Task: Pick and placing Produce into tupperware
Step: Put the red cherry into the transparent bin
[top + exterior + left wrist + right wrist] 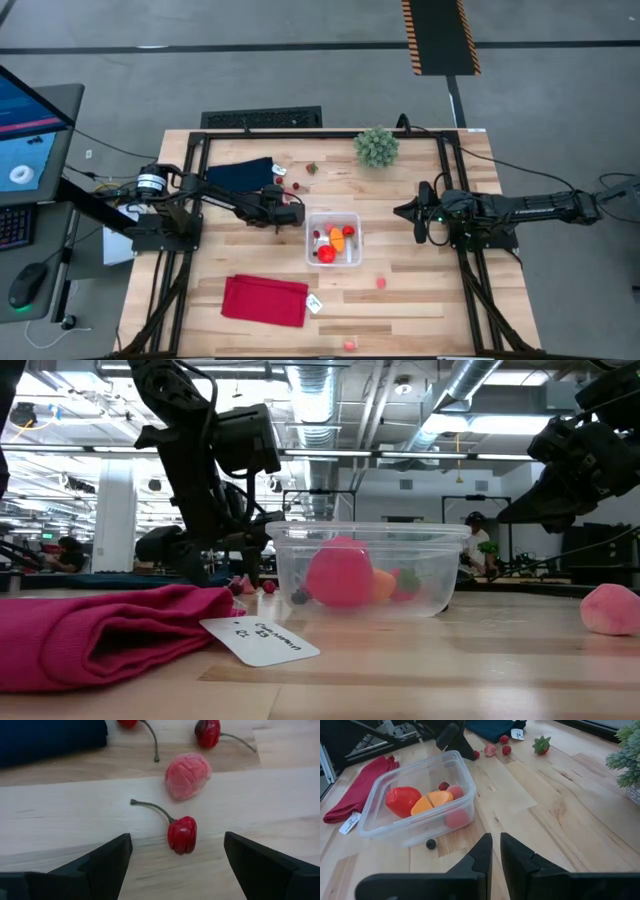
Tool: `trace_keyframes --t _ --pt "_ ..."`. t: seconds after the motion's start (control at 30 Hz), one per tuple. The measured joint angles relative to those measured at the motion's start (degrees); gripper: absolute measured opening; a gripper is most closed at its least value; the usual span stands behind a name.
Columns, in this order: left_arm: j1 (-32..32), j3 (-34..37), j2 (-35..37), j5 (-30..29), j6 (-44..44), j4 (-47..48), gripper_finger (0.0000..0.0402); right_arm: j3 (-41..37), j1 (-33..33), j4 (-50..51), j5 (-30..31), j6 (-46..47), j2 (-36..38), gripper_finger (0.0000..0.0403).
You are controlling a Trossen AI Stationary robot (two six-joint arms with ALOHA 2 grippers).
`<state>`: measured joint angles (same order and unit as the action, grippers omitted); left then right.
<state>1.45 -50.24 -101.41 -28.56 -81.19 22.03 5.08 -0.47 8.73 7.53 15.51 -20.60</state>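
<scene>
Cherry (pixel 182 834) between open left gripper (pixel 177 852) fingers — pink fruit right beside it.

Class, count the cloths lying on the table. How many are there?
2. A navy cloth lies at the upper left in the overhead view; a red cloth lies at the lower left. No other seems hidden.

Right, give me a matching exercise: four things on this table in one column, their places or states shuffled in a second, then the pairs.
1. left gripper
2. right gripper
3. orange piece
4. red cloth

A. inside the tupperware
B. shut, off to the container's side
C. open over a red cherry
D. flat on the table, a tag at its corner

Pairs: 1-C, 2-B, 3-A, 4-D
</scene>
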Motion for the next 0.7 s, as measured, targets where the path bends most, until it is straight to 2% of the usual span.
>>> trace_keyframes --t 0.27,0.7 --pt "0.1 0.1 -0.1 -1.0 -0.8 -0.3 0.0277 0.0 0.0 0.0 0.0 0.0 0.0 0.0060" --pt "0.3 0.2 -0.3 -0.9 -1.0 -0.1 0.0146 0.0 0.0 0.0 0.0 0.0 0.0 0.0060"
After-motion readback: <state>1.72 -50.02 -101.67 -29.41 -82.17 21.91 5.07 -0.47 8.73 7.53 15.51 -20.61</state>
